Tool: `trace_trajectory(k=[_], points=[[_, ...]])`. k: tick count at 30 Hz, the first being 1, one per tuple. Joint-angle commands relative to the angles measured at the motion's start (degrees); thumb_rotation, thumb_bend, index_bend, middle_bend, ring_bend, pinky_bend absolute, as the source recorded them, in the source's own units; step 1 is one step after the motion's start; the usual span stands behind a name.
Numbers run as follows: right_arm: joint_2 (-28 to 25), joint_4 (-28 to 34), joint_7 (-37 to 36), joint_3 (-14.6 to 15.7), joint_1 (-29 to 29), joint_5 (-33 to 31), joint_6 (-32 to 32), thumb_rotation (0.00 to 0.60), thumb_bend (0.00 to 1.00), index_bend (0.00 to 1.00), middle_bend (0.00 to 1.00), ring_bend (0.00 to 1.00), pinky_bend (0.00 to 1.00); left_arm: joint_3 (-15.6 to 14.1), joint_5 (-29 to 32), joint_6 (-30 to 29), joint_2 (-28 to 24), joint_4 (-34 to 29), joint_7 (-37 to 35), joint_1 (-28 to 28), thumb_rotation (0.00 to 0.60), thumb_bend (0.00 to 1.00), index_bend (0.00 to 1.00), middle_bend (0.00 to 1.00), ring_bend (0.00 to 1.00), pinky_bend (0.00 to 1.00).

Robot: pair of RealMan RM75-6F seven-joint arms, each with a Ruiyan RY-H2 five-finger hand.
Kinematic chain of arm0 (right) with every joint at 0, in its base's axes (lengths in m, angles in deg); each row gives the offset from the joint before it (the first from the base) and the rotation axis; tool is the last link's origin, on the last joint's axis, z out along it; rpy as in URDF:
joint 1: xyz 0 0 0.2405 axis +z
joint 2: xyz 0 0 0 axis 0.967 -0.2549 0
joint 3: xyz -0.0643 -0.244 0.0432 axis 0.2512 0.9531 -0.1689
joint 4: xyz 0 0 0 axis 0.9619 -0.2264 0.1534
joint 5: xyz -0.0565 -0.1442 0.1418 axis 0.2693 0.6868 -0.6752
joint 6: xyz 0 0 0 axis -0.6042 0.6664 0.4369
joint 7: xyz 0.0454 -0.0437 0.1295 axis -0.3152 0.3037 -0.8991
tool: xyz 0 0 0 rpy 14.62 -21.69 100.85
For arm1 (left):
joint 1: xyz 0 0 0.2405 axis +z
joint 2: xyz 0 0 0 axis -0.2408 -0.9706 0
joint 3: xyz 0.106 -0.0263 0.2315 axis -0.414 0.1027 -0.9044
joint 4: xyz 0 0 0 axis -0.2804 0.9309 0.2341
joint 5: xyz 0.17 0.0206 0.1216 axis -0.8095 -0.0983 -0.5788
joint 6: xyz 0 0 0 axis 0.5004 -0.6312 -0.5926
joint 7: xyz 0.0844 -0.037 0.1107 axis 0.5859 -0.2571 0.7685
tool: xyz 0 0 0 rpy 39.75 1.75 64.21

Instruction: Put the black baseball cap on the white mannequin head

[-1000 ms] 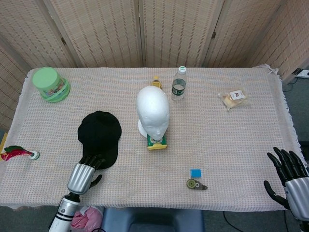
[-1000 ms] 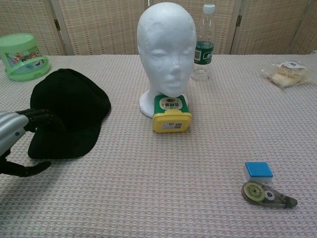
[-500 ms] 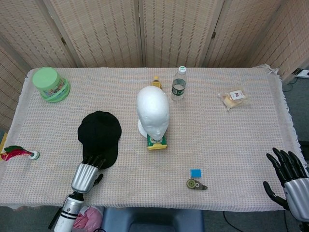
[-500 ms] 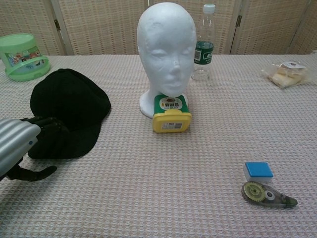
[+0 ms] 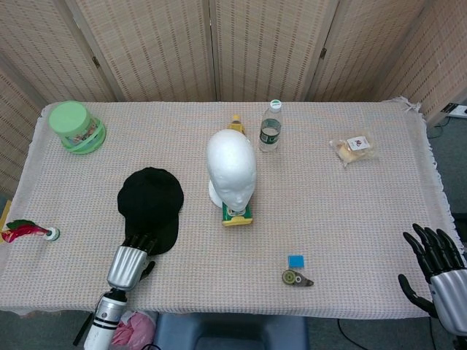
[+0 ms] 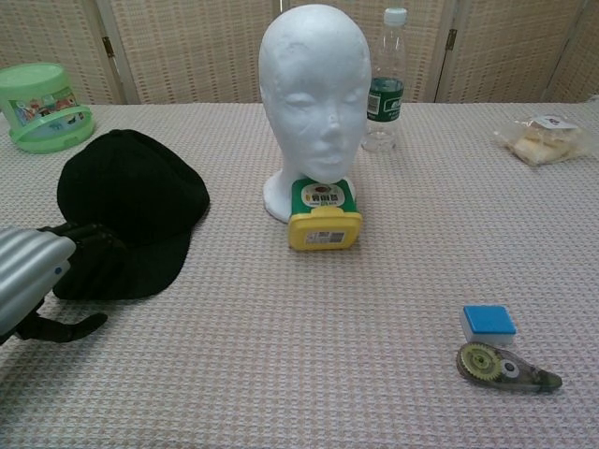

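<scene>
Since a second ago the left hand [image 5: 128, 264] has lowered slightly toward the table, and it is now lying with its dark fingertips [image 6: 89, 238] over the brim of the black baseball cap [image 5: 150, 207], thumb out along the cloth below the brim. Whether the fingers are actually gripping the brim cannot be told. The cap is sitting left of the white mannequin head [image 5: 231, 171], soft and matte, its rounded crown pointing away from the robot and its flat brim toward it. The mannequin head is standing upright, smooth foam, facing the robot, with a yellow-and-green square tub [image 6: 324, 214] touching the front of its base. A clear plastic bottle [image 5: 270, 127] is standing just behind the head to its right. The woven tablecloth [image 5: 350, 211] is showing open room between cap and head. A blue block [image 6: 489, 322] and a tape roller [image 6: 504, 366] are lying well right of the head, near the front edge. The right hand [image 5: 439, 267] is hovering past the table's right corner, fingers spread and holding nothing.
</scene>
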Motion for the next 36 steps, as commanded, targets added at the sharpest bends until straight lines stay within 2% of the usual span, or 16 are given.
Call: trace_trajectory(k=[1, 11, 23, 28, 36], points=[[-0.1, -0.2, -0.4, 0.0, -0.2, 0.3, 0.6, 0.6, 0.33, 0.0, 0.0, 0.0, 0.0, -0.1, 0.1, 0.3, 0.7, 1.0, -0.6, -0.3, 0.6, 0.27, 0.35, 0.29, 0.28, 0.4], [0.5, -0.8, -0.1, -0.2, -1.1, 0.8, 2.4, 0.6, 0.33, 0.0, 0.0, 0.0, 0.0, -0.6, -1.1, -1.1, 2.3, 7.2, -3.5, -1.4, 0.6, 0.27, 0.35, 0.29, 0.28, 0.4], [0.5, -1.1, -0.1, 0.1, -1.3, 1.9, 2.7, 0.6, 0.33, 0.0, 0.0, 0.0, 0.0, 0.3, -0.9, -4.3, 6.2, 13.4, -4.4, -1.6, 0.6, 0.28, 0.37, 0.31, 0.29, 0.4], [0.5, -1.0, 0.0, 0.1, -1.3, 2.0, 2.6, 0.6, 0.33, 0.0, 0.0, 0.0, 0.0, 1.1, -0.4, -5.8, 8.2, 16.6, -5.1, -1.8, 0.6, 0.31, 0.4, 0.35, 0.32, 0.42], [0.2, -1.2, -0.4, 0.3, -1.3, 2.4, 2.7, 0.6, 0.33, 0.0, 0.0, 0.0, 0.0, 2.0, 1.1, -5.9, 10.9, 21.2, -5.4, -2.1, 0.6, 0.31, 0.4, 0.35, 0.33, 0.43]])
